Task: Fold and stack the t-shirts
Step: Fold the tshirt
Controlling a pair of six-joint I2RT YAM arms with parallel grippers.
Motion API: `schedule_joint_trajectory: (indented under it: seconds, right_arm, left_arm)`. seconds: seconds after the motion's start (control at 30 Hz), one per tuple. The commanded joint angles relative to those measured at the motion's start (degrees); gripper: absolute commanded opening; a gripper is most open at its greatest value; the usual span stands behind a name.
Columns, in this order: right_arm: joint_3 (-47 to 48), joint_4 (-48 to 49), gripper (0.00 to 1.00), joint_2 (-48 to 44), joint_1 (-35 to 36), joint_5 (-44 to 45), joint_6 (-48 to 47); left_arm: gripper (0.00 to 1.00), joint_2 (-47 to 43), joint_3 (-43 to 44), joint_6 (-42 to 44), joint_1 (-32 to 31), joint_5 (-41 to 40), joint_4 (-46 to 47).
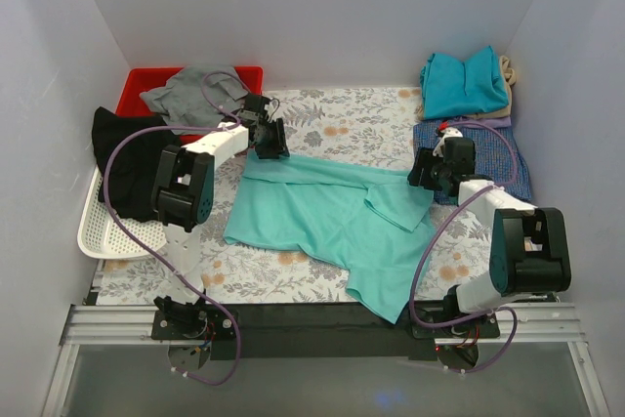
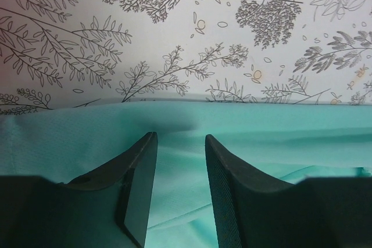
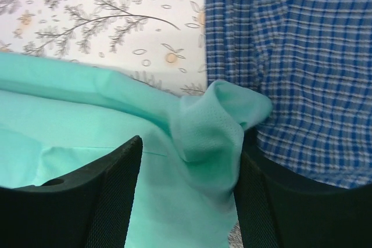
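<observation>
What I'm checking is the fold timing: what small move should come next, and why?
Probably shut both grippers on the mint-green tee. The left gripper stands open at its far edge, and the right gripper is open around a bunched fold, so neither holds cloth yet.

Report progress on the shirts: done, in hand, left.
Done: a teal-blue shirt sits folded on the far-right pile. In hand: the mint-green tee lies spread mid-table, with the left claw and right claw both open at its far corners. Left: folding and stacking it, then the crumpled gray shirt in the red bin.
</observation>
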Motion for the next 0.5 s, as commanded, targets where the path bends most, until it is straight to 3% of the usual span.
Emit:
schedule_joint_trajectory:
  seconds: [0.0,0.3,0.47]
  right_arm:
    - [2.98,3.34,0.66,1.9,-0.36,-8.1,-0.69]
    - [6.4,-1.04,0.67,8.66,-0.36,-10.4,-1.48]
    - [9.57,-5.0,0.66,14.28,-0.28,-8.9,-1.75]
  left_arm:
    - [0.37,0.14,1.36,1.16,0.25,-2.4,-0.76]
    - [0.52,1.2,-0.83,0.64,0.25,-6.19,-0.23]
    - [0.53,5.23,0.83,0.29,0.25,-5.5,-2.08]
